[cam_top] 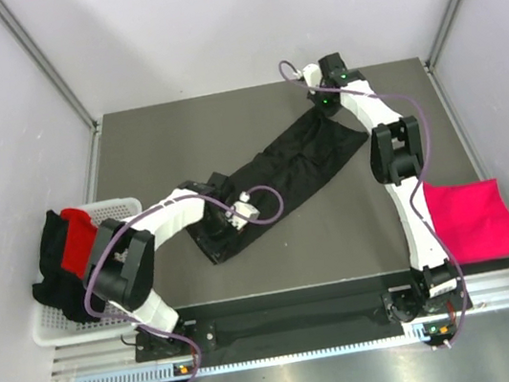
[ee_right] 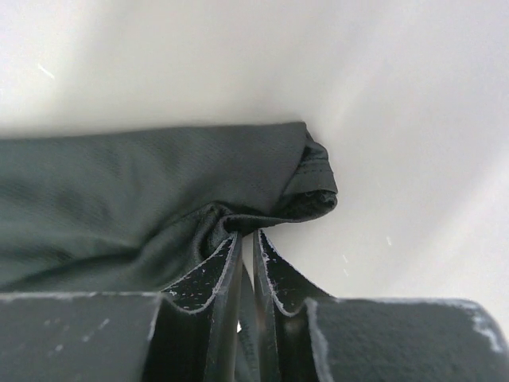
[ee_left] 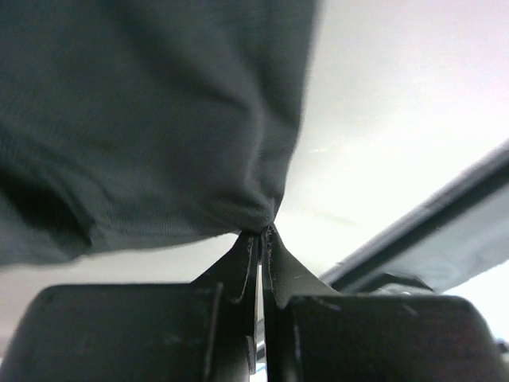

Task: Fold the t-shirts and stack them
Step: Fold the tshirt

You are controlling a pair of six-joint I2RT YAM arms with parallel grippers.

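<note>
Stretching diagonally across the table [cam_top: 178,135], the black t-shirt [cam_top: 295,170] is pinched at both ends. The left claw [ee_left: 261,232] is clenched on its near corner, and the right claw [ee_right: 248,235] grips a bunched fold at its far end. A pink t-shirt [cam_top: 472,219] lies folded at the table's near right edge, while red and black t-shirts [cam_top: 74,244] spill over the white basket [cam_top: 117,208] on the left.

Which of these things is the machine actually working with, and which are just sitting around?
Part of the job: black t-shirt, pinched at both ends; pink t-shirt, folded; black and red t-shirts, heaped at left.
Just lying about: white basket holding that heap; table.
</note>
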